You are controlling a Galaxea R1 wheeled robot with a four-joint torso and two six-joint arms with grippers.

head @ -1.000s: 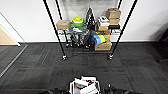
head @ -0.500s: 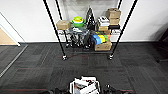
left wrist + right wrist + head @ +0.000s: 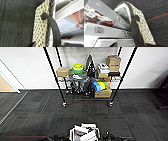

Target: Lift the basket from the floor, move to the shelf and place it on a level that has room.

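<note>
Carrying the basket (image 3: 84, 133) level and square toward the shelf (image 3: 87, 79) seems right; from the head view it sits low between my arms, well short of the rack. By my left wrist a dark handle (image 3: 52, 25) loops from its woven side; by my right, magazines (image 3: 107, 21) fill it, and I cannot tell how my jaws stand.

Cardboard boxes (image 3: 63, 71), green bowls (image 3: 77, 68)

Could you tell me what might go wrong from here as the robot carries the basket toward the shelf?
The basket is loaded with books standing above its rim, so a tilt could spill them. The shelf has crowded tiers, so placement may knock the cardboard boxes. The rack sits on casters, so a bump could roll it.
</note>
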